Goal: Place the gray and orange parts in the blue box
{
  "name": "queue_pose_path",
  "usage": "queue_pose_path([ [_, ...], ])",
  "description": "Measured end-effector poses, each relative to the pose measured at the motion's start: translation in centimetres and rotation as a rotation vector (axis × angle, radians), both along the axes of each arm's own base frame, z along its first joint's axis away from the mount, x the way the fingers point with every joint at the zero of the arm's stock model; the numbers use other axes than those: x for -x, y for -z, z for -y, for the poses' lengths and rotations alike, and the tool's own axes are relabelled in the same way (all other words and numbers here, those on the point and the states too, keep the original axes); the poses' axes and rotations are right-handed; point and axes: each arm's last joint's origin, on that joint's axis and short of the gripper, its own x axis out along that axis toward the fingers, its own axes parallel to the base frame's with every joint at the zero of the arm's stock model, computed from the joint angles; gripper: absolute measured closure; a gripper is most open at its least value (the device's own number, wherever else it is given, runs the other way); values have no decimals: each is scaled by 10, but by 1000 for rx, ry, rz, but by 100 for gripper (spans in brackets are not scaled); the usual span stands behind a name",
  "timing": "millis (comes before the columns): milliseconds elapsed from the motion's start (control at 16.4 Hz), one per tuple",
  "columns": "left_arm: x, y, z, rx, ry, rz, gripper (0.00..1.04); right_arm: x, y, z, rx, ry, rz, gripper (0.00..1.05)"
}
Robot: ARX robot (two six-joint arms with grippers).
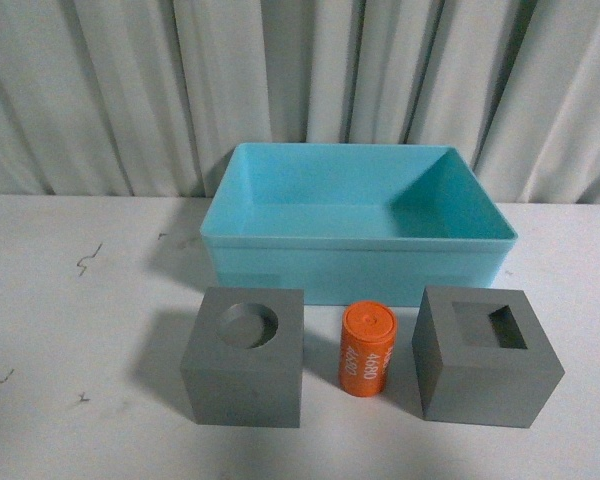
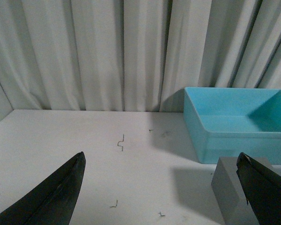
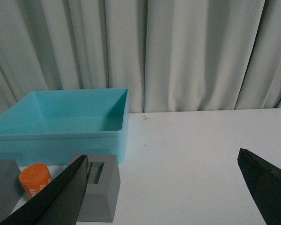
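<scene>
In the front view a gray cube with a round recess [image 1: 245, 357], an upright orange cylinder [image 1: 366, 350] with white numbers and a gray cube with a square recess [image 1: 486, 355] stand in a row on the white table. Behind them sits the blue box [image 1: 355, 265], with nothing in it. Neither arm shows in that view. My left gripper [image 2: 161, 164] is open, and one fingertip overlaps a gray cube [image 2: 232, 192]. My right gripper [image 3: 163, 166] is open beside the square-recess cube [image 3: 102, 190], with the orange cylinder [image 3: 35, 179] and the blue box [image 3: 61, 138] further off.
Pale pleated curtains [image 1: 300, 90] hang behind the table. Small dark scratch marks [image 1: 88, 260] dot the white tabletop [image 1: 70, 330] left of the parts. Bare tabletop [image 3: 201, 154] spreads between the right gripper's fingers.
</scene>
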Motion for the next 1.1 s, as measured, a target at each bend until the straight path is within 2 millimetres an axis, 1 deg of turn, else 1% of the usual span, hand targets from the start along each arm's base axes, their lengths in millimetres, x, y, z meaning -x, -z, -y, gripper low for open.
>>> queue_pose_path([
  [1099,0,0,0,0,0,0,7,0,0,0,0,0,0,6],
])
